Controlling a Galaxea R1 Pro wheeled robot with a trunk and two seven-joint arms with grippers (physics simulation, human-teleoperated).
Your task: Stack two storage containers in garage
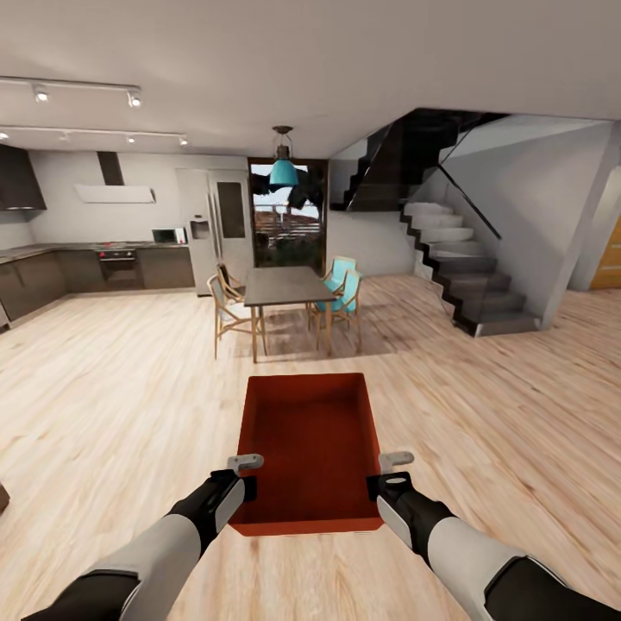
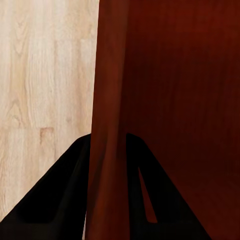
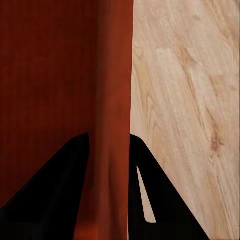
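1. I have one storage container (image 1: 310, 444) held out in front of me, above the light wood-plank floor (image 1: 112, 388), open side up and roughly level.
2. My left pincer (image 1: 248, 487) grips the container's left side wall near its near corner. In the left wrist view the two dark fingers (image 2: 55, 200) sit on either side of the thin orange-red wall (image 2: 107, 150), pressed closed against it.
3. My right pincer (image 1: 378, 485) holds the right side wall the same way. In the right wrist view the wall (image 3: 112, 150) runs between the two fingers (image 3: 165, 200), clamped from both sides.
4. The container looks empty inside as far as I can see.
5. Ahead of me is a dining table (image 1: 285, 286) with chairs, two of them turquoise (image 1: 343, 289), under a teal hanging lamp (image 1: 283, 171).
6. A kitchen (image 1: 103, 259) lies to the far left and a staircase (image 1: 466, 267) rises at the right.
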